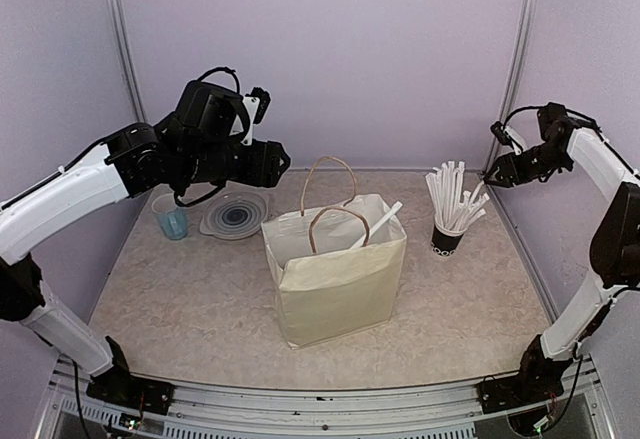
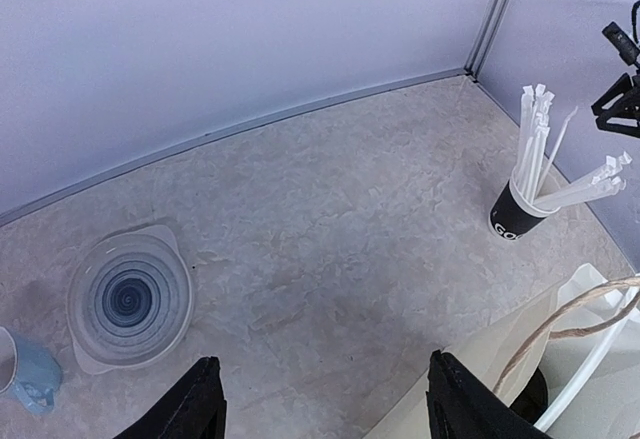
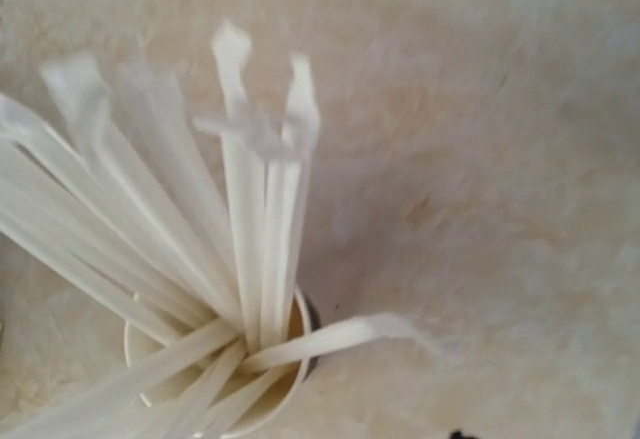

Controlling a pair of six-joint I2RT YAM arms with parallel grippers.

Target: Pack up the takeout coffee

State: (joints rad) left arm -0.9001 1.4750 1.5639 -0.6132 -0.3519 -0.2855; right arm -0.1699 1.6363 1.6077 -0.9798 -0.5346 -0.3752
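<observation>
The takeout coffee cannot be made out. Only a dark rounded shape (image 2: 530, 397) shows inside the cream paper bag (image 1: 335, 279), which stands open at the table's middle with a white straw (image 1: 378, 227) poking out. My left gripper (image 1: 280, 159) hangs open and empty above the table, behind and left of the bag. In the left wrist view its black fingers (image 2: 195, 404) stand wide apart over bare table, with the bag's edge (image 2: 470, 349) by the right one. My right gripper (image 1: 493, 176) hovers just above and right of the straw cup (image 1: 446, 239). Its jaws are out of frame in the right wrist view.
The black cup full of white straws (image 3: 240, 259) stands right of the bag. A translucent blue cup (image 1: 173, 221) and a clear round lid (image 1: 235, 215) lie at the back left. The bag's twine handles (image 1: 330, 174) stand up. Walls close in the back and both sides.
</observation>
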